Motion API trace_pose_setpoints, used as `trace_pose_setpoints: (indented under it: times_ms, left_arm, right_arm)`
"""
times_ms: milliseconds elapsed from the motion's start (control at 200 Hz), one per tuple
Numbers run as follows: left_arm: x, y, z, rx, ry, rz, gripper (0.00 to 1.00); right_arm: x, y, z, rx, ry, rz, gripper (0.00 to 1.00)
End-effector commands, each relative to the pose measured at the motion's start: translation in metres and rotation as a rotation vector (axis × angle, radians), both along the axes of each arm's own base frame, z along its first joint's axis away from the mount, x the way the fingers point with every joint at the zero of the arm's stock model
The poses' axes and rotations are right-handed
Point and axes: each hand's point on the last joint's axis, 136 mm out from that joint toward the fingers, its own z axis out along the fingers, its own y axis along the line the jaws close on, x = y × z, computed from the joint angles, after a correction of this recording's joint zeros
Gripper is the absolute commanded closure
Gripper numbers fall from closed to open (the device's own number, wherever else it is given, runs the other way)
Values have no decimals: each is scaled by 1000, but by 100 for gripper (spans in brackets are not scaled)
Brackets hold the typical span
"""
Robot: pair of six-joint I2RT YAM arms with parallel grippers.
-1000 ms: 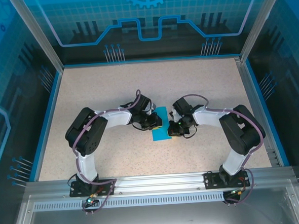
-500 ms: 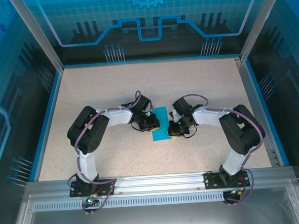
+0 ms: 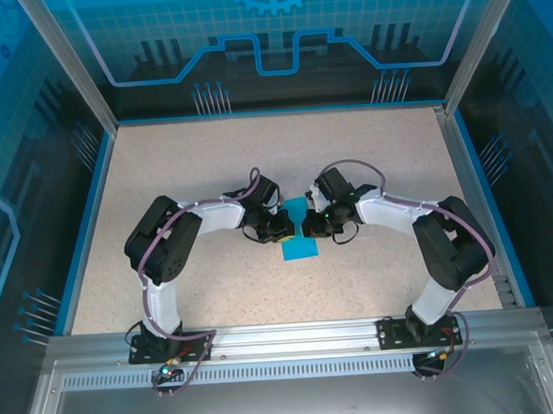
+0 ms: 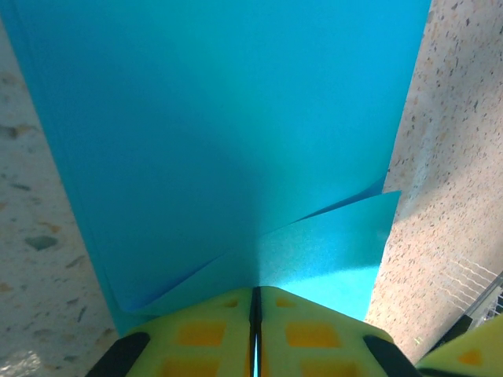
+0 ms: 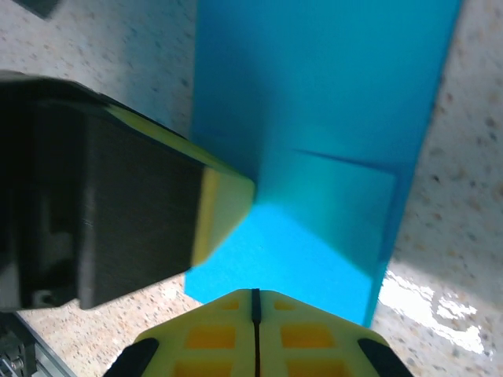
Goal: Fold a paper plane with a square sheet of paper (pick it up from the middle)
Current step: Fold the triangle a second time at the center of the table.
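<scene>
At frame centre in the top view, the left gripper (image 3: 285,227) sits on the left edge of the paper (image 3: 300,248). Its pads are pressed together (image 4: 255,314) at a turned-over corner flap (image 4: 314,251); I cannot tell whether paper is nipped between them. The paper lies on the counter (image 3: 199,165), already folded into a narrow strip. The right gripper (image 3: 311,227), pads also pressed together (image 5: 255,314), moves just above the paper's right side. This looks like nose-corner folding; next, probably, is pressing that flap's crease flat.
</scene>
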Motion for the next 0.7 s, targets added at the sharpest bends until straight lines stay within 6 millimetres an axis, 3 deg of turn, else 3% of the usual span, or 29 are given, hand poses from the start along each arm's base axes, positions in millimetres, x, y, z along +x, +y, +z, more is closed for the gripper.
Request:
trace_pose_setpoints:
  times_ms: [0, 310, 470, 695]
  left_arm:
    - [-8, 12, -21, 56, 51, 9, 89]
    - [-8, 13, -22, 63, 63, 22, 89]
    - [-9, 18, -27, 93, 81, 31, 89]
    - [-13, 24, -34, 135, 115, 40, 89]
  right_arm:
    - [-2, 8, -13, -25, 17, 38, 94]
    - [-9, 3, -41, -88, 78, 58, 94]
    - [-20, -12, -58, -150, 112, 70, 94]
    - [-48, -27, -57, -124, 156, 106, 94]
